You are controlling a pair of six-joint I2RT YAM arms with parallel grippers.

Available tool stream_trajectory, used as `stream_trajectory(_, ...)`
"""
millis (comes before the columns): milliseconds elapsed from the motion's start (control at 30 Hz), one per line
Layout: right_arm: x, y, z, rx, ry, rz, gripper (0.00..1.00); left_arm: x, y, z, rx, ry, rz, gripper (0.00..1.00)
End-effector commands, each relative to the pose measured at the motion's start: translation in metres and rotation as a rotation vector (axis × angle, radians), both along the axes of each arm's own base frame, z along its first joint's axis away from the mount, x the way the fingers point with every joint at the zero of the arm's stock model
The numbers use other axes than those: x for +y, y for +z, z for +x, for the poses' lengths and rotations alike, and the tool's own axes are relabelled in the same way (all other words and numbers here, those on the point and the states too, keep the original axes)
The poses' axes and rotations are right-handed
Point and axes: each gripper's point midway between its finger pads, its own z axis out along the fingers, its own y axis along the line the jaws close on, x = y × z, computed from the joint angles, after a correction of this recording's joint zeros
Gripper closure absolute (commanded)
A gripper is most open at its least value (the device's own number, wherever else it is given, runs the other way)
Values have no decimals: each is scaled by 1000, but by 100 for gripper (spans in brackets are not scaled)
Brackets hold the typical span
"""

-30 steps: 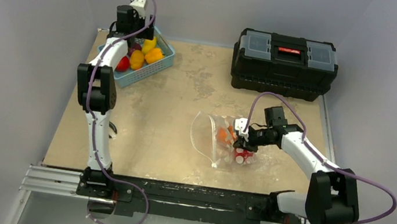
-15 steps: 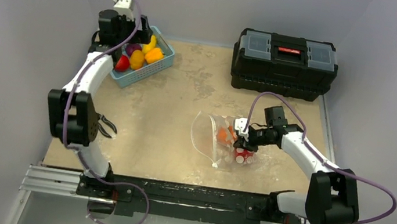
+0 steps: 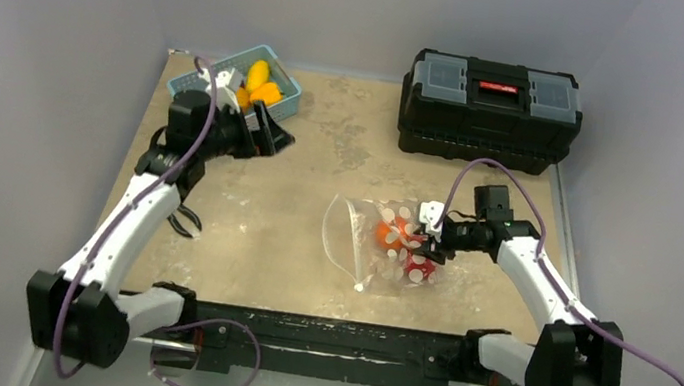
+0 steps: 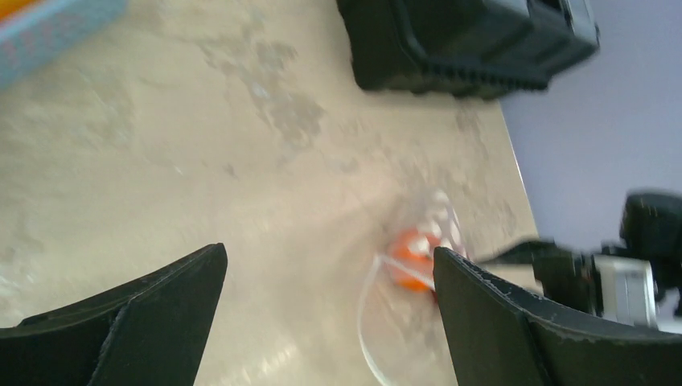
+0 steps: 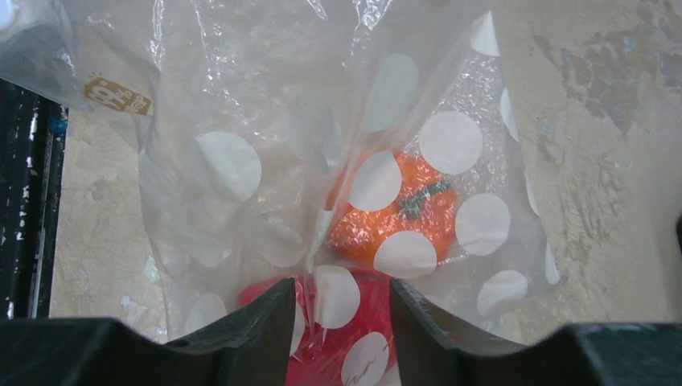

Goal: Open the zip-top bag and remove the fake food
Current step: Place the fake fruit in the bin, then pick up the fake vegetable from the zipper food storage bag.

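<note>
Astride zip-top bag [image 5: 241, 121], right fingers [image 5: 161, 354] half-open.

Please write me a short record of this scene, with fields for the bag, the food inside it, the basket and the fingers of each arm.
bag: zip-top bag lying on the table, right of centre
food in bag: orange piece and red piece, both under the dotted film
basket: blue basket at far left, holding yellow and orange pieces
left arm: left fingers wide open, empty, near the basket
right arm: right fingers at the bag, astride the red piece; grip unclear
</note>
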Motion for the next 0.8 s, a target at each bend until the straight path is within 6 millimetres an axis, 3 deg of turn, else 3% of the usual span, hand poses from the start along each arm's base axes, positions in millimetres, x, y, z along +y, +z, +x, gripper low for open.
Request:
stream_trajectory(0, 1, 23, -2, -60, 28, 73, 51, -24, 2, -78, 36, -81, -31, 0)
stream_trajectory(133, 0, 27, -3, -84, 29, 85, 40, -30, -9, -124, 32, -107, -71, 0)
stream_trajectory(267, 0, 29, -4, -94, 33, 98, 34, -36, -25, -154, 62, -136, -87, 0)
stream_trajectory(600, -1, 30, -1, -85, 17, 111, 32, -80, -74, -184, 143, -266, -129, 0)
stream_trajectory(767, -2, 32, -1, -78, 11, 125, 32, -100, -86, -192, 88, -354, 2, 1)
